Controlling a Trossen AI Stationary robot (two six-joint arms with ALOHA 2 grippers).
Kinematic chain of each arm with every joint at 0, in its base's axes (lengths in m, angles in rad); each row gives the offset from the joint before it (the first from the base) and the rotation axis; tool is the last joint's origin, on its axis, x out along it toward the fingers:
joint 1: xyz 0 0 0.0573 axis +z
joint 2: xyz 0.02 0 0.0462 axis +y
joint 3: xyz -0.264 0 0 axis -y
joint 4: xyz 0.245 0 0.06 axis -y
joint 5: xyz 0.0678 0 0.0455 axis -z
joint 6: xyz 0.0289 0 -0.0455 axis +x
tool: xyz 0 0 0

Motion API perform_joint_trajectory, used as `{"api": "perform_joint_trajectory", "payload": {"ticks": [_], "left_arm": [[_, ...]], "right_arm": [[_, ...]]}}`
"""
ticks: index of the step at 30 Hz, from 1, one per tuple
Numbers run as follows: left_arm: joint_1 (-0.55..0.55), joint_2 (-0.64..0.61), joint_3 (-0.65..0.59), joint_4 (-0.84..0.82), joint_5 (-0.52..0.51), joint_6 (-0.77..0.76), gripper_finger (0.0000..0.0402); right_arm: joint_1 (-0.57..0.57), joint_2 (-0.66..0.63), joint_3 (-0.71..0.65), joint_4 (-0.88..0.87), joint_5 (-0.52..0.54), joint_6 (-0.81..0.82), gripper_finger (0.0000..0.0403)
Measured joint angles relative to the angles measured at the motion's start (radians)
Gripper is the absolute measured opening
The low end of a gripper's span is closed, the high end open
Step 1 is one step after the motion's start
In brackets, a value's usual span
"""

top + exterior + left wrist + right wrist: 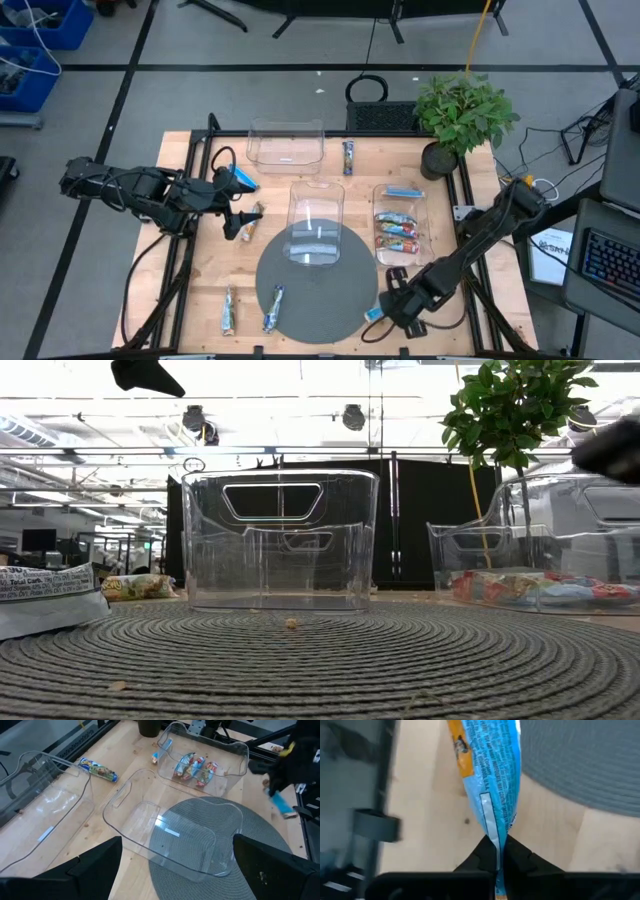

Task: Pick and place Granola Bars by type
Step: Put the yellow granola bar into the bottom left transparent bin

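You see the right gripper (497, 851) at the near right of the worktop (200, 310), just beside the edge of the round grey mat (345, 310). Only the right wrist view shows its grip well: the fingers are together and clamp the end of a blue granola bar (492, 770), which hangs over bare wood with the mat just beside it. In the high view this bar is only a small blue spot (374, 313) under the arm, and in the left wrist view it is a blue strip (281, 804) below the dark arm.

The left gripper (232, 208) hovers at the left side of the worktop with its fingers (95, 865) wide apart and nothing between them.

From above you find three clear bins: the far bin (286, 160), the middle bin (316, 195) that stands partly on the mat, and the right bin (428, 225) with several bars inside. Other bars lie loose: one dark blue bar (348, 157) at the far side, one (250, 222) near the left gripper, two (229, 312) at the near left, one of these (273, 309) on the mat.

The low view hides most of this; the bars at its left edge are cut off, and the print on them is hard to read.
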Motion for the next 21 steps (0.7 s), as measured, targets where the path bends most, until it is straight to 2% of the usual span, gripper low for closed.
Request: {"api": "perform_joint_trajectory", "payload": {"ticks": [3,13,17,21], "left_arm": [[0.000,0.000,0.000,0.000,0.000,0.008,0.0381],[0.000,0.000,0.000,0.001,0.004,0.026,0.0381],[0.000,0.000,0.000,0.015,0.005,0.026,0.0381],[0.000,0.000,0.000,0.098,0.005,0.045,0.0381]], "right_arm": [[-0.001,-0.085,0.000,-0.019,0.027,0.044,0.0002],[-0.024,-0.365,0.000,-0.051,0.241,0.173,0.0001],[-0.065,-0.436,0.000,-0.008,0.360,0.175,0.0001],[-0.125,-0.482,0.000,0.099,0.532,0.101,0.0000]]}}
